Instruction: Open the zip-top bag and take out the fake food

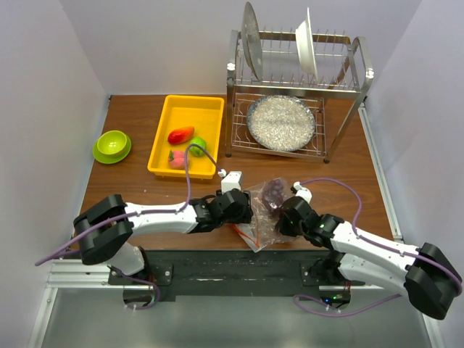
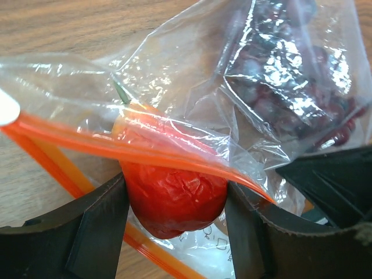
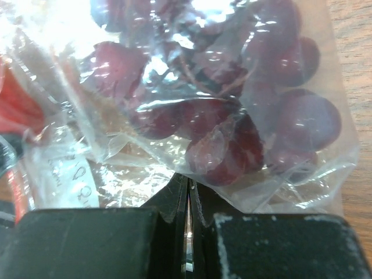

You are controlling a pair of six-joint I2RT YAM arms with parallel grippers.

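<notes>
Plastic zip-top bag (image 2: 174,81) soft, slippery: right gripper (image 3: 189,195) pinched shut on its edge; left gripper (image 2: 174,189) clamps light tomato (image 2: 171,206).

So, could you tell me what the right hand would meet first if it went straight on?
Probably the purple grape bunch inside the zip-top bag, whose plastic the right hand pinches; depth is hard to judge.

The right gripper (image 3: 189,195) has its two dark fingers pressed together, only a thin slit between them, pinching the clear crinkled film of the zip-top bag (image 3: 87,168). Just above the fingertips, inside the plastic, lies the dark purple grape bunch (image 3: 244,116). Wooden table (image 3: 356,87) shows along the right edge
</notes>
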